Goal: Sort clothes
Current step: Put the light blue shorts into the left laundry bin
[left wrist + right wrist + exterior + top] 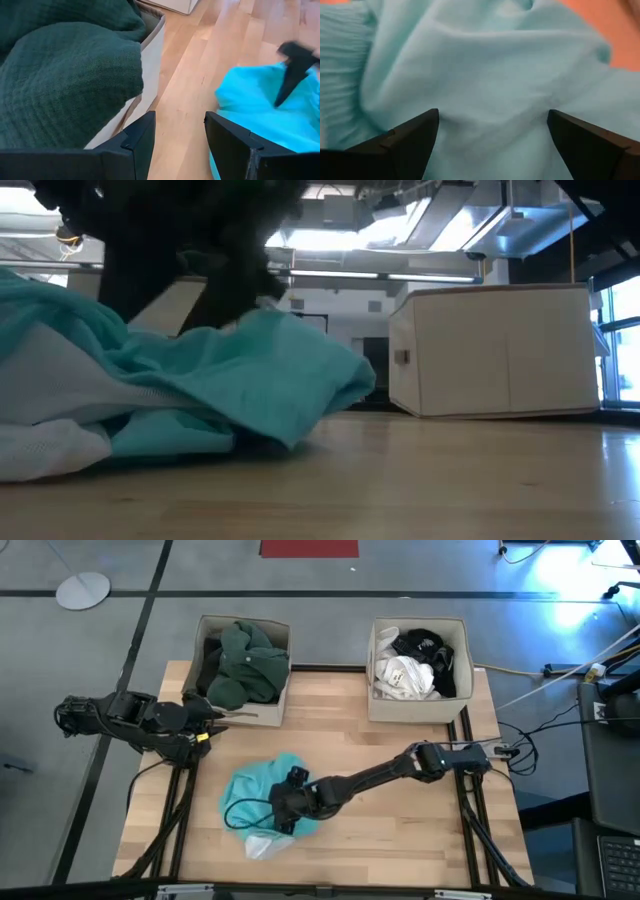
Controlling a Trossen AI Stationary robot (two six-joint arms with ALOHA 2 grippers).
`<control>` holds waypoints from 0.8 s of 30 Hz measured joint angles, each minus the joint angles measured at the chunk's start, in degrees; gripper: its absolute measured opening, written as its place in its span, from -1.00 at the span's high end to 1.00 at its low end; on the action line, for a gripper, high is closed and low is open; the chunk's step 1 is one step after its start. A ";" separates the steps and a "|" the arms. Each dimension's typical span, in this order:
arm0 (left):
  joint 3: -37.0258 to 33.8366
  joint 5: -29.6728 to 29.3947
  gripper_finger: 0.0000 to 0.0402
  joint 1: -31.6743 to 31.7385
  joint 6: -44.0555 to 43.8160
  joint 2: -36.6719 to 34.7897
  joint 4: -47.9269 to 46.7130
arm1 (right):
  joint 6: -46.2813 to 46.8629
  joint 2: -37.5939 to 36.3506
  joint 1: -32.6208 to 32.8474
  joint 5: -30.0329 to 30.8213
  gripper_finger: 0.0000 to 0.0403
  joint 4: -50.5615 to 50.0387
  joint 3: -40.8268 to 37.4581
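Two beige fabric boxes stand along the far edge of the wooden table (400, 750): the left box (276, 690) is heaped with a dark green garment (245, 665), and the right box (455, 705) holds a white garment (405, 678) beside a black one (425, 645). The left gripper (215, 718) waits just in front of the left box's near corner, fingers parted and empty, with the dark green cloth bulging over the box wall close to one side of it. The turquoise garment (262, 790) lies crumpled on the table's near half, toward the left, with a pale white piece of cloth (262, 845) poking out at its near edge. The right gripper (285, 810) is down over the turquoise garment, its fingers spread wide with the fabric lying between and just ahead of them, not pinched. In the low view the dark arm blocks the upper left above the cloth.
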 joint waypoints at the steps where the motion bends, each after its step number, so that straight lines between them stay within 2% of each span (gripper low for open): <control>1: 0.01 0.00 0.19 0.01 0.00 0.00 0.01 | -0.04 0.20 -0.42 -0.65 -0.86 2.42 -1.39; 5: 0.00 0.00 0.19 0.00 -0.02 0.00 -0.01 | 0.33 1.08 -1.87 -2.04 -0.86 8.11 -6.55; 8: 0.01 0.00 0.19 0.01 -0.05 0.04 -0.03 | 2.14 2.40 -2.76 -2.72 -0.85 8.57 -9.31; 12: 0.00 0.04 0.19 0.02 -0.24 0.07 -0.20 | 3.06 3.87 -3.78 -4.02 -0.70 9.02 -11.57; 16: 0.00 0.04 0.19 0.02 -0.39 0.02 -0.85 | 3.06 4.62 -3.84 -3.31 -0.34 8.37 -12.65; 24: 0.02 0.02 0.19 0.02 -0.24 0.02 -1.17 | -4.29 4.63 -3.84 -0.25 0.70 7.40 -13.35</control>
